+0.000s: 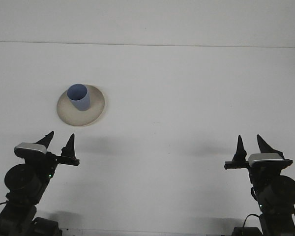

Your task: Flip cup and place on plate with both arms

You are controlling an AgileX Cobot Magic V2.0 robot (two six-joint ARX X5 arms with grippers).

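A light blue plastic cup (pixel 79 97) stands mouth-up on a round beige plate (pixel 96 109) at ten o'clock; the left gripper (pixel 59 142) and the right gripper (pixel 251 146) rest with jaws open and empty.

Both arms are matte black, each built from rounded, drum-like joint housings. Each claw, left claw (pixel 59 142) and right claw (pixel 250 144), ends in two slim, pointed black fingers tapering to sharp tips. A pale grey rectangular module sits on each wrist just behind the fingers. A thin black cable curls beside each base.
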